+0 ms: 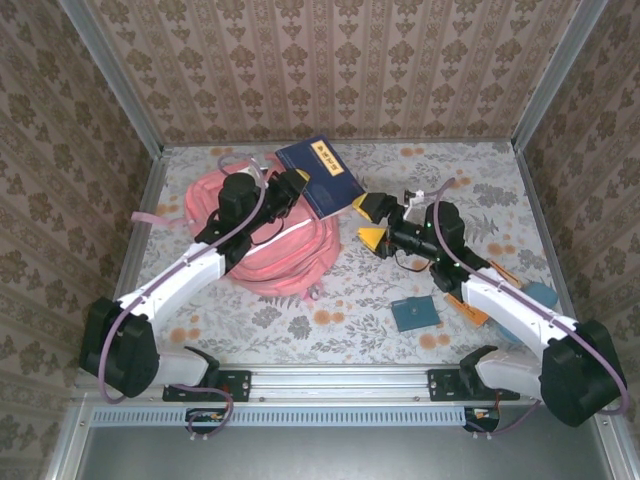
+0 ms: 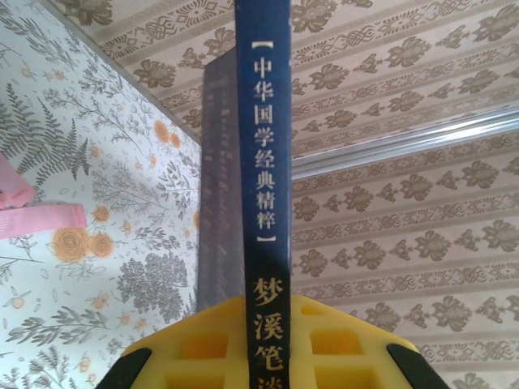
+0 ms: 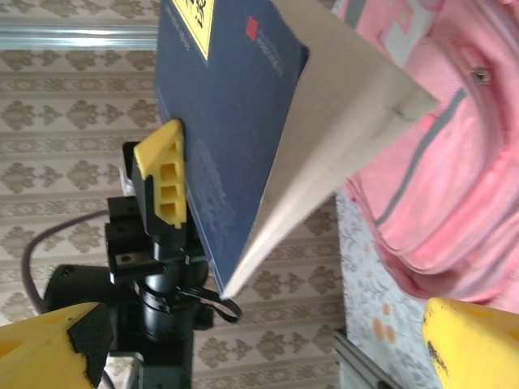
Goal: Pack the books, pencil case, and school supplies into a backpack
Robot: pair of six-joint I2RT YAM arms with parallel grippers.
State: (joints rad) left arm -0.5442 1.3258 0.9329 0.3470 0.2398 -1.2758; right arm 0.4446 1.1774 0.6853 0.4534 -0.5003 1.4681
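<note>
Yellow pads (image 2: 203, 344), my L gripper (image 2: 268, 340), clamp navy book (image 2: 263, 121) spine (yellow-marked cover); R gripper (image 1: 372, 221) jaws wide apart, nr backpack (image 1: 285, 250).

Floral-print worktop (image 1: 300, 325). Carries a salmon-pink backpack (image 1: 290, 262) rear left, a small teal book (image 1: 412, 313) front right. Just right of that, a thin orange book (image 1: 472, 310) and light blue pencil case (image 1: 541, 295), partly covered.
</note>
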